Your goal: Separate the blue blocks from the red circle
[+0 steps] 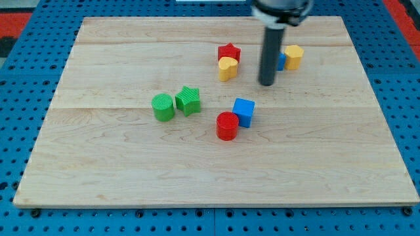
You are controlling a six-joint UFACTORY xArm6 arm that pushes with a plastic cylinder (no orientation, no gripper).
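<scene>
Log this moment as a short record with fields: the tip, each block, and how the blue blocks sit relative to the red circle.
tip: my tip, over bare board beyond the blue cube, to its right, touching no block
red circle: red cylinder block, board centre
blue cube, touching the red circle's upper right
second blue block, mostly hidden behind the rod, shape unclear
yellow hexagon block, beside the hidden blue block
red star block
yellow block, against the red star
green cylinder block
green star block
</scene>
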